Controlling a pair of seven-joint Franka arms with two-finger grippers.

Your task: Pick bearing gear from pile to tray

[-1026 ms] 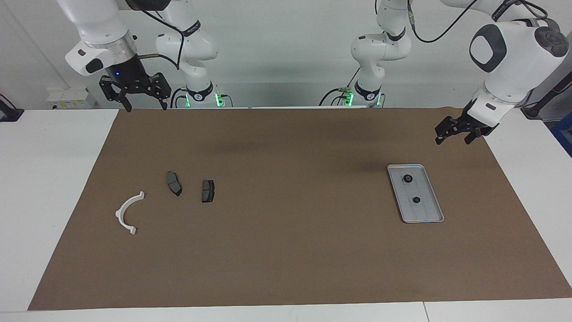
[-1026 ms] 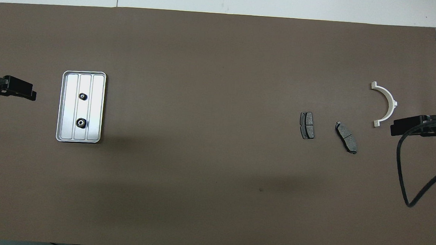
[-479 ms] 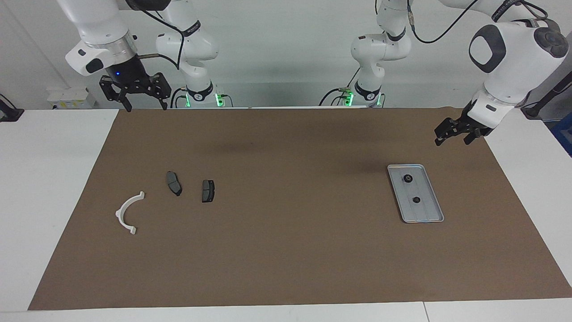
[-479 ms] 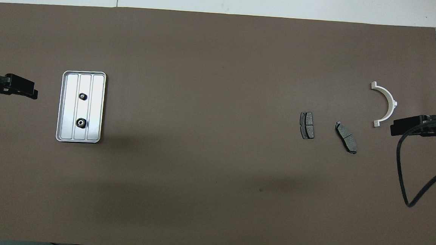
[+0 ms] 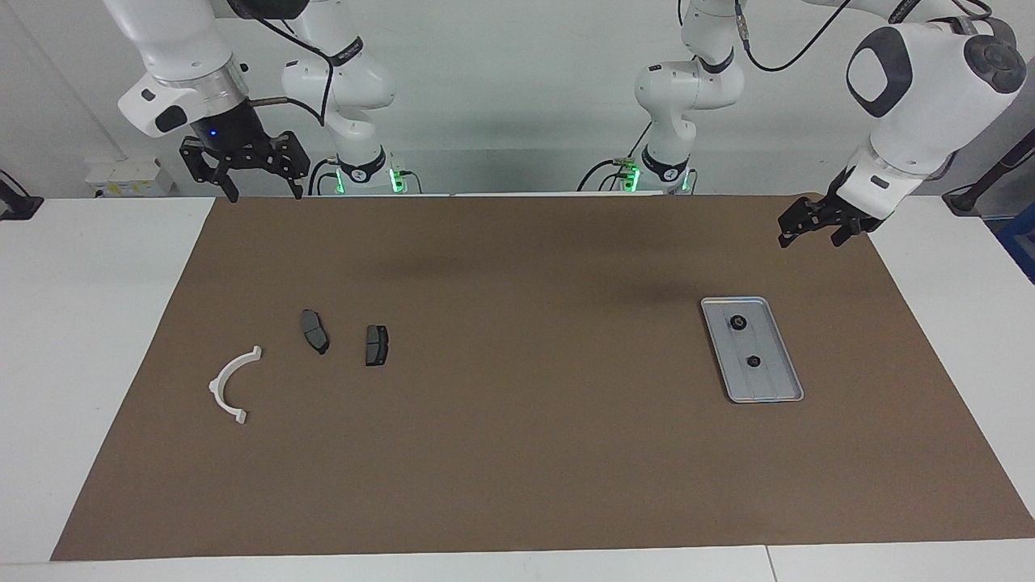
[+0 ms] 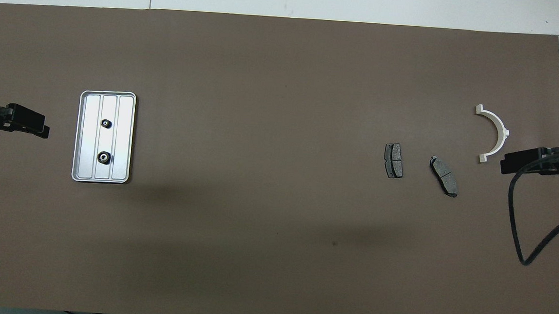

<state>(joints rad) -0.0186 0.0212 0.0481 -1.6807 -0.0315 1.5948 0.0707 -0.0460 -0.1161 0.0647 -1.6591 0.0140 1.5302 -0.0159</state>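
Observation:
The silver tray point(image 5: 788, 396) point(image 6: 124, 138) lies toward the left arm's end of the table. Two small black bearing gears point(image 5: 737, 322) point(image 5: 753, 361) rest in it, also seen from overhead point(image 6: 106, 123) point(image 6: 104, 156). The pile lies toward the right arm's end: a white half-ring point(image 5: 218, 380) point(image 6: 501, 129) and two dark brake pads point(image 5: 314, 331) point(image 5: 376, 345). My left gripper point(image 5: 813, 226) point(image 6: 31, 126) hangs open and empty over the mat, beside the tray. My right gripper point(image 5: 265, 192) point(image 6: 517, 164) waits open, raised over the mat's right-hand end.
A brown mat point(image 5: 517, 453) covers most of the white table. A black cable point(image 6: 523, 225) loops down from the right arm over the mat's end.
My left gripper has moved a little toward the robots. The right arm, the tray and the parts have not moved.

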